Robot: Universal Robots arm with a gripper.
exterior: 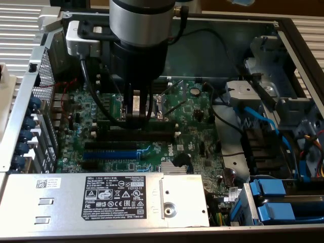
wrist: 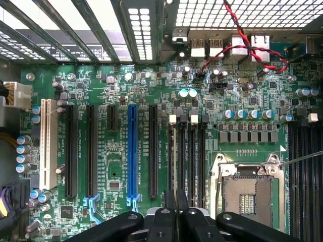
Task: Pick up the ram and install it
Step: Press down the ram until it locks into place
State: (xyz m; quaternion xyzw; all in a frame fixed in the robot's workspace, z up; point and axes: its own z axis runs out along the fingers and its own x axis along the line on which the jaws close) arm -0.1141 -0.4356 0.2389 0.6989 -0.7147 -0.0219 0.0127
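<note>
The pincer [exterior: 135, 112] is seen low over the green motherboard [exterior: 187, 134] inside the open computer case [exterior: 283, 30], and its fingers are clenched on the ram [wrist: 175, 201]. In the wrist view, the thin stick is held edge-on directly above the black memory slots [wrist: 185, 151], beside the blue slot [wrist: 132, 151].

The arm's wide body [exterior: 139, 30] hides the upper motherboard [exterior: 101, 116] in the exterior view, where label print [exterior: 111, 195] is too small to read. The gripper [wrist: 176, 222] is cut off by the wrist view's edge, masking the slot ends.
</note>
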